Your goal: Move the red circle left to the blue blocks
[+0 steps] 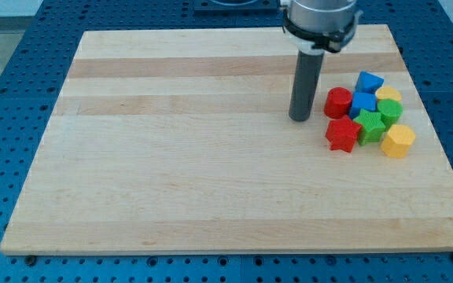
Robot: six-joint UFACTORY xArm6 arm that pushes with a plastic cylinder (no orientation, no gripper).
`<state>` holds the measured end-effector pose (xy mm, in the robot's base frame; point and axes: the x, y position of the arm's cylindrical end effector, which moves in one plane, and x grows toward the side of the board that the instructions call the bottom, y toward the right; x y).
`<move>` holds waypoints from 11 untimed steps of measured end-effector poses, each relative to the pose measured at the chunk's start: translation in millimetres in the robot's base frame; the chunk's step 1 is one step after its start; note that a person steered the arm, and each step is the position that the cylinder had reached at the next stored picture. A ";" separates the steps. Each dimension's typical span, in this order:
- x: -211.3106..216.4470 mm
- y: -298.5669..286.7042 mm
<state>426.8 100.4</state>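
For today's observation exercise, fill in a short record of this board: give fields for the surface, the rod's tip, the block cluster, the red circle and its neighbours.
surface: pale wooden board on a blue pegboard
my tip: just to the view's left of the red circle, a small gap between
cluster: eight blocks at the view's right
red circle: red cylinder block, touching blue cube
other blue: blue triangular block, above the cube
below circle: red star block

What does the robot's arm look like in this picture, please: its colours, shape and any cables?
Only its end shows: a silver-grey round collar with a black ring, then a straight dark grey cylindrical rod down to my tip. No cables or markings are visible.
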 end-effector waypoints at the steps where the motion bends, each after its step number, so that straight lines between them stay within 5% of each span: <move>1: 3.7 0.1; 3: -22.8 22.3; 11: -11.8 18.7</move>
